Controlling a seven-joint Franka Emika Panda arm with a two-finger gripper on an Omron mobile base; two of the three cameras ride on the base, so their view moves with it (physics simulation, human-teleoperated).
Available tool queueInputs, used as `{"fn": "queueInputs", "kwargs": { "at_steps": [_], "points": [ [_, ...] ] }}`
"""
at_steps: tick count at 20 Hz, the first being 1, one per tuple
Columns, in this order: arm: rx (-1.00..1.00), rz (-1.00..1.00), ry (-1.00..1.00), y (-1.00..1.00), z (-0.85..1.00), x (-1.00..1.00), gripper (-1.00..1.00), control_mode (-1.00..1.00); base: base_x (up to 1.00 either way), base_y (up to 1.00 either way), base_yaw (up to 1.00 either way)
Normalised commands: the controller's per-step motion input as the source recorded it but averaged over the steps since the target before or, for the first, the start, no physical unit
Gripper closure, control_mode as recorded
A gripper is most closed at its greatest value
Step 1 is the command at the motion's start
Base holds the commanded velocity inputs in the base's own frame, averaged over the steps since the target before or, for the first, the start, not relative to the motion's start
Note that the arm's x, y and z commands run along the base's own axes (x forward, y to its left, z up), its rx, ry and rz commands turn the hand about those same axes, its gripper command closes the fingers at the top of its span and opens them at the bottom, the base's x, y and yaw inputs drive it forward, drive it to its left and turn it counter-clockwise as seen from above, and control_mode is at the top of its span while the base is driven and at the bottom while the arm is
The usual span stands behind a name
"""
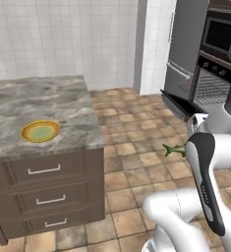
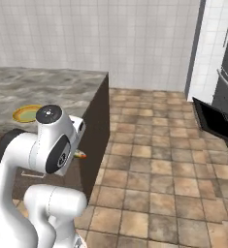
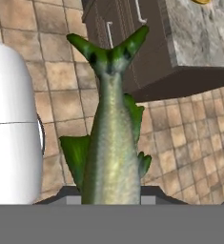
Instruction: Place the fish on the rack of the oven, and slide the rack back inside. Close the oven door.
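My gripper (image 3: pixel 111 194) is shut on the fish (image 3: pixel 111 143), a green-grey fish with green fins whose forked tail points away from the hand, above the tiled floor. In the left base view the fish's tail (image 1: pixel 174 149) sticks out to the left from behind my forearm. The oven (image 1: pixel 216 69) stands at the far right in dark wood. Its oven door (image 1: pixel 180 104) hangs open and flat, and the wire rack (image 1: pixel 210 89) shows in the opening. The open door (image 2: pixel 213 121) also shows at the right edge of the right base view.
A marble-topped island (image 1: pixel 18 101) with drawers stands at the left, with an orange-rimmed plate (image 1: pixel 40 131) on it. A grey fridge (image 1: pixel 186 44) stands left of the oven and a black microwave (image 1: pixel 221 34) above it. Tiled floor (image 2: pixel 159 164) lies between island and oven.
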Motion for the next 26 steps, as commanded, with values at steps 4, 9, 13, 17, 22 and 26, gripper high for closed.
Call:
{"fn": "queueInputs", "kwargs": {
  "at_steps": [4,9,13,17,22,26],
  "points": [
    [0.00,0.00,0.00,0.00,0.00,0.00,1.00,1.00,0.03,-1.00,-0.03],
    [0.00,0.00,0.00,0.00,0.00,0.00,1.00,1.00,0.26,-1.00,-0.05],
    [0.00,0.00,0.00,0.00,0.00,0.00,1.00,1.00,0.51,-0.92,-0.07],
    [0.00,0.00,0.00,0.00,0.00,0.00,1.00,1.00,0.77,-0.79,-0.07],
    [0.00,0.00,0.00,0.00,0.00,0.00,1.00,1.00,0.93,-0.63,-0.06],
    [0.00,0.00,0.00,0.00,0.00,0.00,1.00,1.00,0.92,-0.50,-0.05]
  ]
}}
